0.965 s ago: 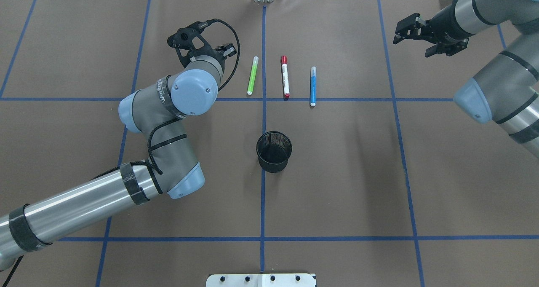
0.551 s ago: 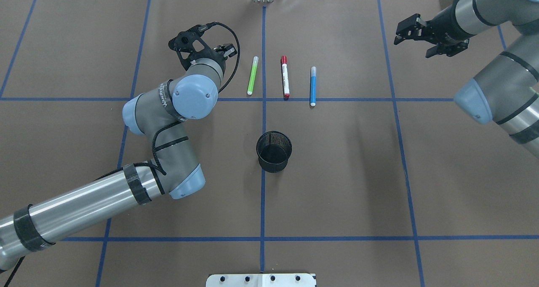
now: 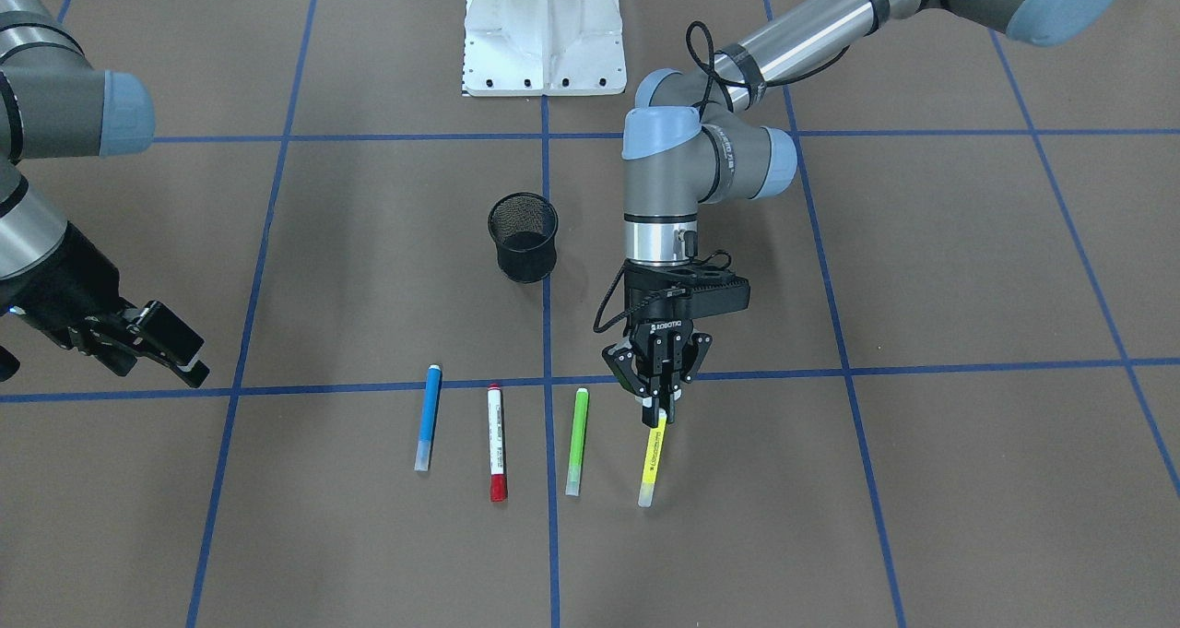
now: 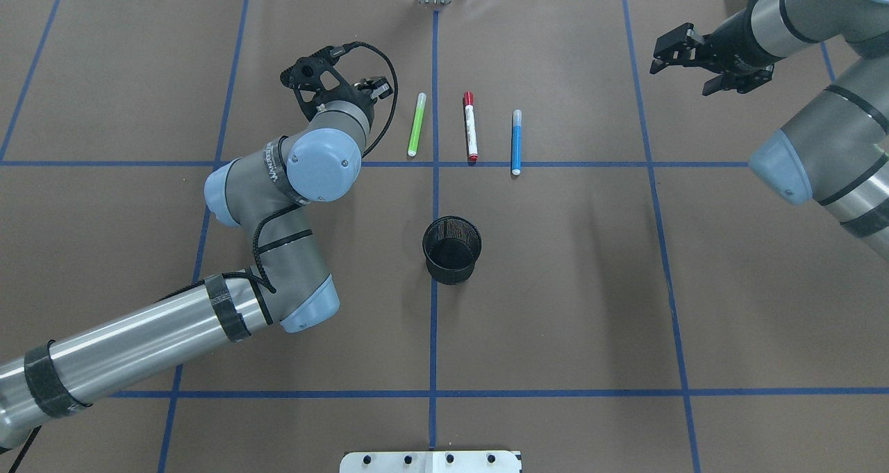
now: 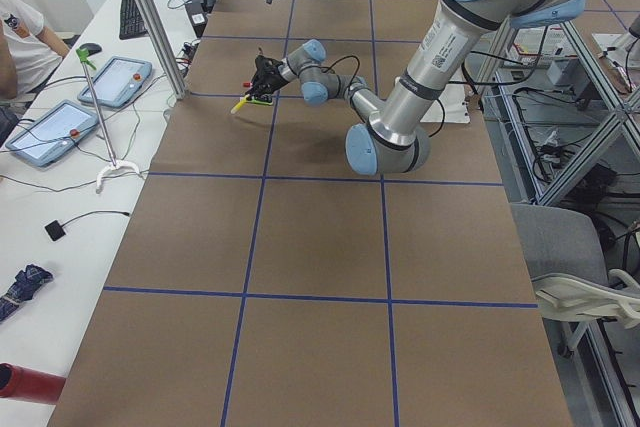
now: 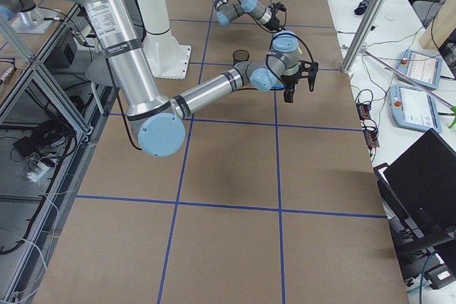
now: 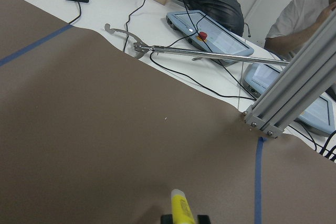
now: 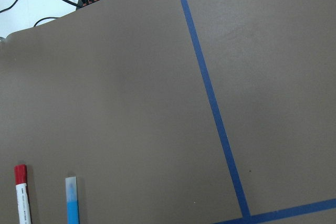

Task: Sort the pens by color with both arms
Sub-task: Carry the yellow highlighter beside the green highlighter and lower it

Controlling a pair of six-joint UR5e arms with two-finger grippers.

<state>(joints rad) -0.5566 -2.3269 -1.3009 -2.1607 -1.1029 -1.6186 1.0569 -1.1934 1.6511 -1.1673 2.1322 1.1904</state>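
Note:
Three pens lie side by side beyond the black mesh cup (image 4: 451,249): a lime-green one (image 4: 417,124), a white one with a red cap (image 4: 471,127) and a blue one (image 4: 516,143). In the front-facing view my left gripper (image 3: 660,411) points down, shut on one end of the yellow pen (image 3: 652,462). That pen slants down toward the table beside the green pen (image 3: 577,442). The left wrist view shows the yellow pen (image 7: 182,208) between the fingertips. From overhead the arm hides it. My right gripper (image 4: 680,70) hangs open and empty at the far right, well away from the pens.
The white pedestal base (image 3: 542,29) stands at the robot's side of the table. Blue tape lines (image 4: 434,320) divide the brown cover. An aluminium post (image 7: 294,98), tablets and cables line the far edge, where a person (image 5: 20,37) sits.
My left wrist has shifted slightly toward the green pen. The right gripper has stayed where it was. The three lying pens and the cup have not moved.

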